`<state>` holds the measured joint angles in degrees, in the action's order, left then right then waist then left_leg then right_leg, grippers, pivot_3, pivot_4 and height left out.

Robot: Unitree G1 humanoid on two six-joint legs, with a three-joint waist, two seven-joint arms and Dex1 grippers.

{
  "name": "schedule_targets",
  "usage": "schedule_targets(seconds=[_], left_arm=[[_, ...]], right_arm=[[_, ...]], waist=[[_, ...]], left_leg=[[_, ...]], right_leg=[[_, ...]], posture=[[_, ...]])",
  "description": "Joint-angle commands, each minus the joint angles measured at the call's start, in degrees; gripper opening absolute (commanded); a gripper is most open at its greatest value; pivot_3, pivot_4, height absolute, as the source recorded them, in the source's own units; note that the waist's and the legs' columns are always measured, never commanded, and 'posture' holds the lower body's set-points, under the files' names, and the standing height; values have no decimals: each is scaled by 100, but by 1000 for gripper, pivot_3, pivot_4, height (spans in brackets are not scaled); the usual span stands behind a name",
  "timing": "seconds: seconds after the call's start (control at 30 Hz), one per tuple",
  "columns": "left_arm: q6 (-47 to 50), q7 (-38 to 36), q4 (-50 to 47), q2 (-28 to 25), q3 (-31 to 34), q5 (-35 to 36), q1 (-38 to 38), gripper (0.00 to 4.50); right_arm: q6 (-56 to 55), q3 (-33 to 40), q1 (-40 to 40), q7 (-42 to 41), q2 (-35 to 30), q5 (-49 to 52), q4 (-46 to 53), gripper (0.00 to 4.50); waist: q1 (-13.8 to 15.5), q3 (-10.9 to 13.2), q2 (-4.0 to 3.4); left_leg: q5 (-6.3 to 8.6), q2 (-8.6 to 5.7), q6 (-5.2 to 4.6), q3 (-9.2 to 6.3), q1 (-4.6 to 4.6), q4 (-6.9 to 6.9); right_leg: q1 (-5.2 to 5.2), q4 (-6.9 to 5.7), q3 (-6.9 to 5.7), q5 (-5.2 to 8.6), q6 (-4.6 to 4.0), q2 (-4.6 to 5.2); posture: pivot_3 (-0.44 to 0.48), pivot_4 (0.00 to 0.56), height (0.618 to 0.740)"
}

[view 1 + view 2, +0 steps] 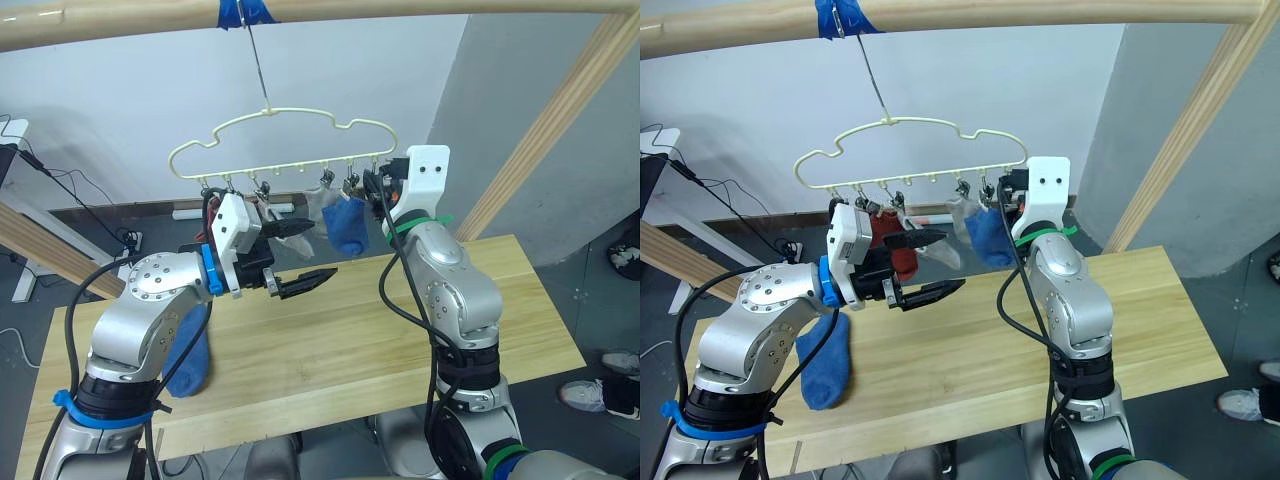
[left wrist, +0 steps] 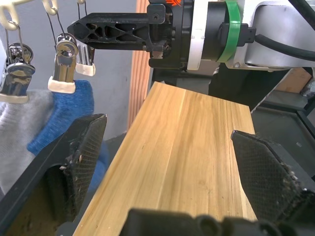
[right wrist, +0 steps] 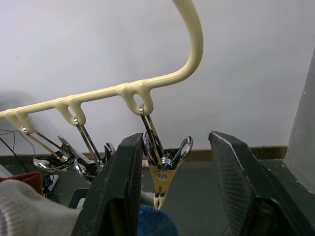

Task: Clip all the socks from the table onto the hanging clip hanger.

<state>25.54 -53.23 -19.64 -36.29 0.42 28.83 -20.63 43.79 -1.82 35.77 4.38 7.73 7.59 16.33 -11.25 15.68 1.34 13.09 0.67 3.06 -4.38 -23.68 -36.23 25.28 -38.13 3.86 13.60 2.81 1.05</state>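
The clip hanger point(image 1: 290, 145) hangs above the bench point(image 1: 330, 350), already carrying a grey sock point(image 1: 322, 205), a blue sock point(image 1: 347, 226) and a rust red sock point(image 1: 902, 250), while a second blue sock point(image 1: 825, 360) lies on the bench below the hanger's left end. This sock looks light, soft and limp, so it is best pinched at the cuff. The left pincer point(image 1: 300, 258) is spread wide and empty just below the hanger's clips, and the right pincer point(image 3: 172, 196), also spread, straddles the end clip point(image 3: 165, 169) on the hanger's right without visibly touching it.
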Motion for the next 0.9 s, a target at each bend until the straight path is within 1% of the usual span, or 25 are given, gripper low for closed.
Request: schedule_targets(seconds=[0.03, 0.47, 0.9], left_arm=[[-98, -7, -108, 3, 25, 13, -17, 4500], [-81, 21, -128, 6, 5, 4, -28, 4500], [-83, 29, -121, 29, -24, -14, -36, 4500]], right_arm=[[0, -53, 231, 133, 284, 84, 323, 2146], [-75, -92, 267, 165, 277, 154, 346, 2146], [139, -122, 248, 268, 317, 175, 468, 2146]], waist=[[0, 0, 0], [-1, 0, 0], [-1, 0, 0]], left_leg=[[0, 0, 0, 0, 0, 0], [0, 0, 0, 0, 0, -1], [0, 0, 0, 0, 0, -4]], right_leg=[[0, 0, 0, 0, 0, 0], [0, 0, 0, 0, 0, 0], [0, -2, 0, 0, 0, 0]], posture=[[-240, 257, 740], [-245, 256, 740], [-243, 255, 740]])
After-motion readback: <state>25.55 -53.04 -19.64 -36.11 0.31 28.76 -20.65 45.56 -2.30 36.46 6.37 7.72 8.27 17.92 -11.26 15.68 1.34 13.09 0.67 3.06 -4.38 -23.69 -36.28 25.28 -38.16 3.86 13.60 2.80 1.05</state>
